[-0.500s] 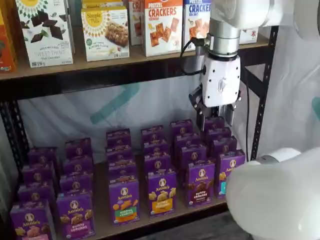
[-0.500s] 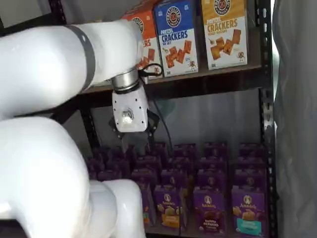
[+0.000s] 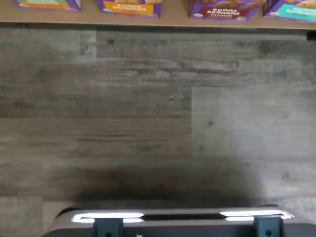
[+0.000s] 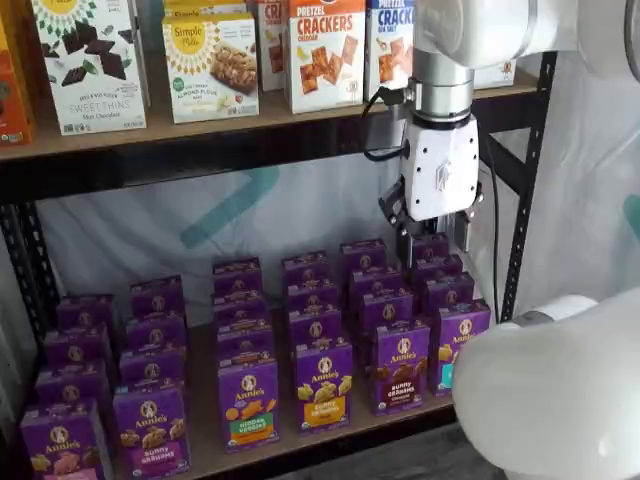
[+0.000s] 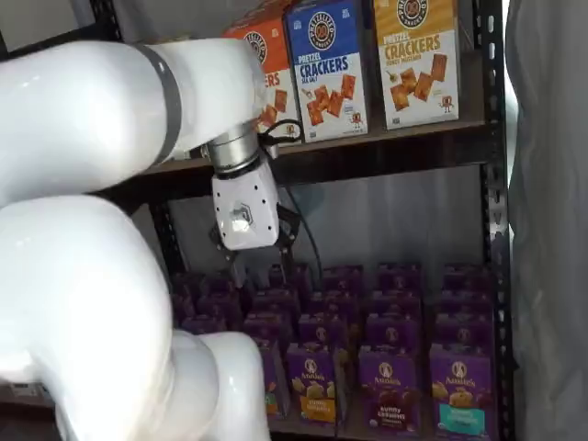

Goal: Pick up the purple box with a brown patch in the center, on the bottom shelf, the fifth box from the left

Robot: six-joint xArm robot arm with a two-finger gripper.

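Note:
The purple box (image 4: 403, 365) with brown bunny cookies at its centre stands upright at the front of its row on the bottom shelf (image 4: 203, 440). It shows in both shelf views (image 5: 388, 386) and at the edge of the wrist view (image 3: 224, 9). My gripper (image 4: 435, 238) hangs above the floor in front of the shelf, higher than that box. It is open and empty: purple cartons show through the gap between its black fingers. In both shelf views the gripper (image 5: 257, 262) is not masked by my arm.
Purple cartons with an orange band (image 4: 324, 385) and a teal patch (image 4: 455, 345) flank the target. Tall cracker boxes (image 4: 326, 52) stand on the upper board. A black rack post (image 4: 525, 190) is right of the gripper. My white arm link (image 4: 550, 395) covers the lower right. The wrist view shows grey plank floor (image 3: 158, 123).
The gripper has shifted slightly lower and the wrist has tilted a little. The boxes have not moved.

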